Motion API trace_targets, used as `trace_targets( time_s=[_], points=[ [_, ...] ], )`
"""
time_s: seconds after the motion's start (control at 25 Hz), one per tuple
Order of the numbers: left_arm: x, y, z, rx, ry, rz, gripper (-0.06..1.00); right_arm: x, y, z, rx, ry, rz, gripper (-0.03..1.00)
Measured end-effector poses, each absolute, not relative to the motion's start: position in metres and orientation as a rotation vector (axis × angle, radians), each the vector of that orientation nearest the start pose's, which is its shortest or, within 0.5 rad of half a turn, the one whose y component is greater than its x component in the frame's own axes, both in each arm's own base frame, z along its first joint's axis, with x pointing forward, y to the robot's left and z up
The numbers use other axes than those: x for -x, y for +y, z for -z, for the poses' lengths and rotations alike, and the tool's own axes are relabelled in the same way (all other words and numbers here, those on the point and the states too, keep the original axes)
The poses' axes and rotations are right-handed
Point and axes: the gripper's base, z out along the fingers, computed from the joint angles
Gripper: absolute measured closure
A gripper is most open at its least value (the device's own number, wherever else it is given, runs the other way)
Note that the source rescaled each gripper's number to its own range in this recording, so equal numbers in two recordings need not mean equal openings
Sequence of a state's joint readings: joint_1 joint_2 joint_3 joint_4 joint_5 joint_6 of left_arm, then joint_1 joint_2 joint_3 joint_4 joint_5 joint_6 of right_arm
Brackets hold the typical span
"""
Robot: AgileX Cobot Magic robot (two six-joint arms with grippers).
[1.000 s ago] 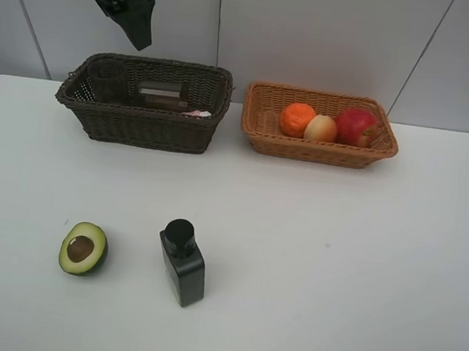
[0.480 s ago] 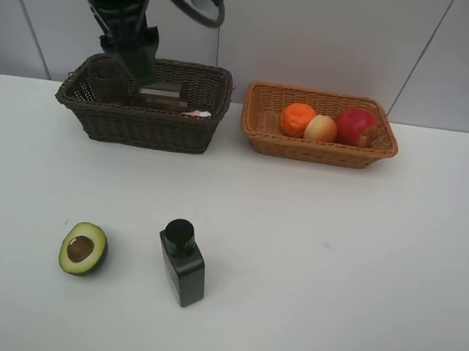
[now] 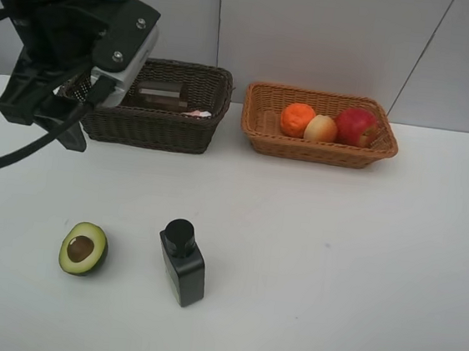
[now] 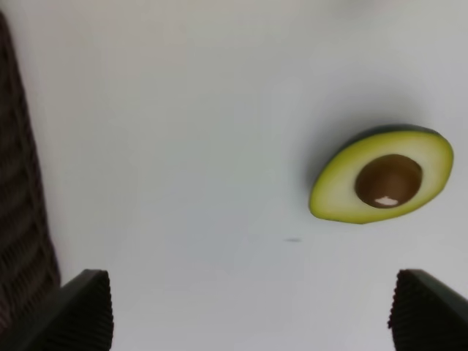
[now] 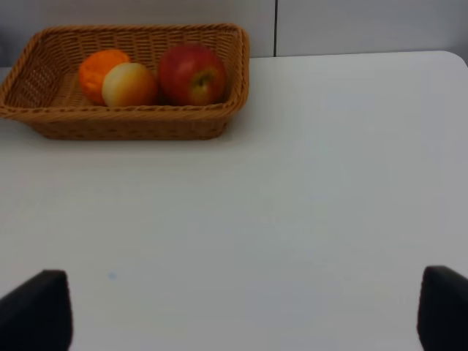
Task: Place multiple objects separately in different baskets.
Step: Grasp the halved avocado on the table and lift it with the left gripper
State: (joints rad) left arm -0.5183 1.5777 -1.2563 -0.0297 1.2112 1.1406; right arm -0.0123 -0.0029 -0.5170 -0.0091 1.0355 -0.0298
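left jaws: wide apart, empty, above bench (image 3: 334, 261) between dark brown basket (image 3: 151, 129) and halved avocado (image 4: 380, 183) | right jaws: spread, empty | avocado: cut-face up, near black square bottle (image 3: 182, 262) | risk: rounded skin may squirt from closing jaws, toppling bottle

Halved green avocado (image 3: 83, 248), pit up, near black square bottle (image 3: 182, 263) on tabletop (image 3: 333, 278). Orange tangerine (image 3: 297, 119), orange-yellow peach (image 3: 321, 128), red apple (image 3: 355, 125) in row inside tan wicker basket (image 3: 320, 155), beside dark brown wicker basket (image 3: 151, 130).
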Motion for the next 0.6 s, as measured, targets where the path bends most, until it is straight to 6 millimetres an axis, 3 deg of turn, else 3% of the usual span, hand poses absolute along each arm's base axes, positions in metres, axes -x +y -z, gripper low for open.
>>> trace_targets(
  time_s=[0.36, 0.6],
  points=[
    [-0.232, -0.136, -0.227, 2.460, -1.868, -0.082, -0.05, 0.006, -0.001, -0.284, 0.017, 1.999, 0.038, -0.03],
    [-0.222, -0.129, -0.199, 2.566, -1.730, -0.083, -0.05, 0.006, -0.001, -0.284, 0.017, 1.999, 0.038, -0.03]
  ],
)
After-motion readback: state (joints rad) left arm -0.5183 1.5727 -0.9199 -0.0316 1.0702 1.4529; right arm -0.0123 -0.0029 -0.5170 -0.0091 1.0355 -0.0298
